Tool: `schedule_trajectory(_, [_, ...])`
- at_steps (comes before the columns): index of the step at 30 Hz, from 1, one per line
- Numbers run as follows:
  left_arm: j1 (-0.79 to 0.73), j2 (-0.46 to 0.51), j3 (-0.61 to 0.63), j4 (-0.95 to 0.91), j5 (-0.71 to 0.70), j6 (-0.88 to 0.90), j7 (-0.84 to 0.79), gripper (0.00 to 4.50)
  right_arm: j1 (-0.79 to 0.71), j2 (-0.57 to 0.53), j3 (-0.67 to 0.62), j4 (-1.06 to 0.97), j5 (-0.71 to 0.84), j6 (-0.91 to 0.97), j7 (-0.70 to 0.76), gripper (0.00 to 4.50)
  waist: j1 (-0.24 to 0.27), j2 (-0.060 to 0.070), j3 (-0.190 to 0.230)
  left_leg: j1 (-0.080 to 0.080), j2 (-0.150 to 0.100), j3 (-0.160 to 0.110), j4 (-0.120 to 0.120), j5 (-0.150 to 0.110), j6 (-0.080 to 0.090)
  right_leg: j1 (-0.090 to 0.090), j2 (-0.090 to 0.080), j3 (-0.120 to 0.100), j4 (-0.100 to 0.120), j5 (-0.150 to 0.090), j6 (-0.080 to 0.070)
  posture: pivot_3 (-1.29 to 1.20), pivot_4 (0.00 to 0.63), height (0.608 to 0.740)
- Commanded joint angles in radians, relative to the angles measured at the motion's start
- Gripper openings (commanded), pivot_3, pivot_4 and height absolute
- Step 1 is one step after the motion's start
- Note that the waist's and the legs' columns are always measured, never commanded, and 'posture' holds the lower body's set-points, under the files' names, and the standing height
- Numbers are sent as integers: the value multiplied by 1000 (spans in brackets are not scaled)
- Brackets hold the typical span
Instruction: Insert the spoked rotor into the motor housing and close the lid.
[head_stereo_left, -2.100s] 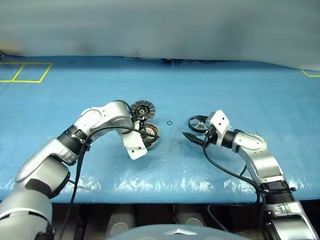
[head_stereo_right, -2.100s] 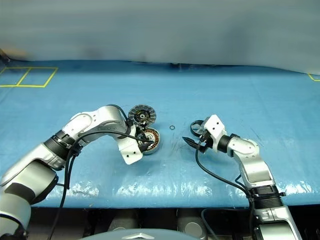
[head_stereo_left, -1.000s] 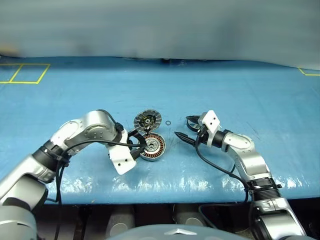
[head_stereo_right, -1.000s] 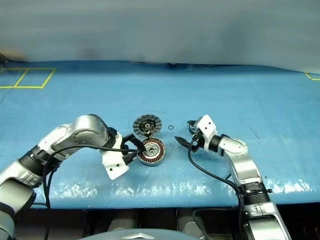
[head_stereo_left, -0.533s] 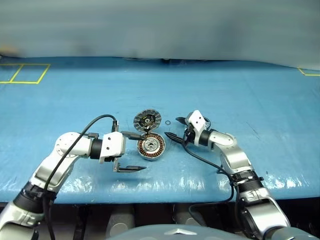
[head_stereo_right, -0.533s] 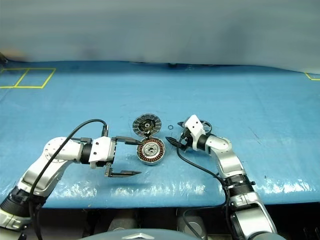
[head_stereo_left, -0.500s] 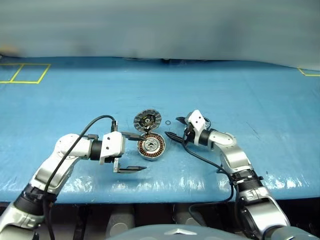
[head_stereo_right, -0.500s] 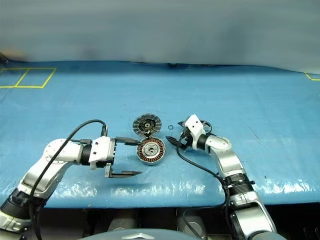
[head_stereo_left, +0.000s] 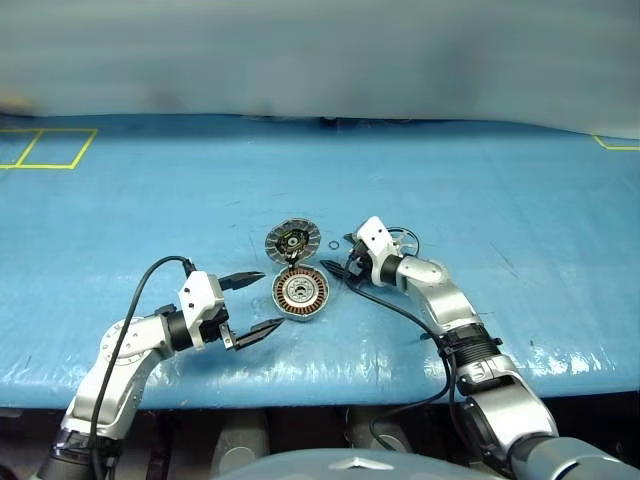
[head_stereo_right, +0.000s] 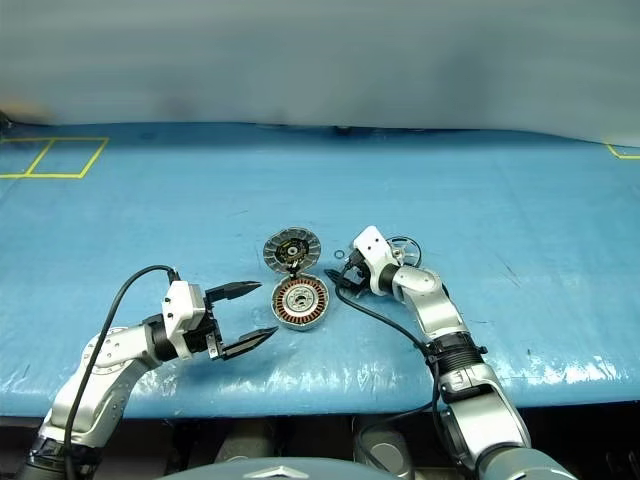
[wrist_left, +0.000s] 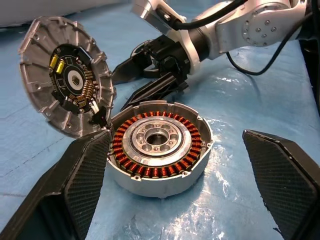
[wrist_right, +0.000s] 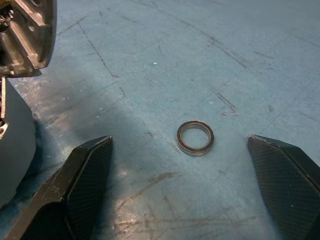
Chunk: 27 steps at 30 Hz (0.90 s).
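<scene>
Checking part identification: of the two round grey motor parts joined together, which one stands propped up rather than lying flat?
The lid, with radial grey segments around a dark centre, stands tilted up. The motor housing, the cup with the copper coil ring, lies flat on the blue table.

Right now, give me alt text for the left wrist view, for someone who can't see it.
The motor housing, an open grey cup with a copper coil ring around a silver centre, sits on the blue mat between the left gripper's open black fingers. Its lid stands tilted open beside it, inner face showing. Behind, the right gripper points toward the housing.

Motor housing (head_stereo_left: 301, 294) open, copper coil exposed; lid (head_stereo_left: 292, 241) tilted behind
</scene>
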Motion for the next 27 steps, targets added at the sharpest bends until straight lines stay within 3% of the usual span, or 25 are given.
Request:
schedule_trajectory(1, [14, -30, 32, 5, 2, -38, 33, 4471, -27, 19, -13, 19, -7, 4, -35, 4500, -2, 0, 0, 0, 0, 0, 0, 0, 0, 0, 0, 0, 0, 0, 0, 0, 150, 740])
schedule_trajectory(2, [19, -39, 34, 13, 11, -48, 42, 4471, -29, 21, -13, 25, -8, 3, -37, 4500, -2, 0, 0, 0, 0, 0, 0, 0, 0, 0, 0, 0, 0, 0, 0, 0, 150, 740])
schedule_trajectory(5, [25, -57, 32, 31, 27, -68, 59, 4500, -33, 26, -12, 43, -14, 10, -49, 3874, -4, 0, 0, 0, 0, 0, 0, 0, 0, 0, 0, 0, 0, 0, 0, 0, 150, 740])
schedule_trajectory(15, [30, -68, 41, 33, 34, -76, 72, 4500, -12, 17, -9, 30, -17, 42, -66, 678, -7, 0, 0, 1, 0, 0, 0, 0, 0, 0, 0, 0, 0, -2, -3, 0, 150, 740])
schedule_trajectory(21, [30, -79, 34, 37, 37, -87, 79, 4500, 37, 10, -35, -66, 18, 4, -50, 668, -4, 0, 0, 0, 0, 0, -1, 0, 0, 0, 0, 0, -1, -2, -3, 0, 150, 740])
schedule_trajectory(27, [48, -87, 38, 48, 24, -108, 57, 4500, 136, -66, -62, -347, 65, 54, -3, 668, -3, 0, 0, -1, 0, 0, -4, 0, 0, -2, 0, 0, -3, -2, -3, 0, 150, 740])
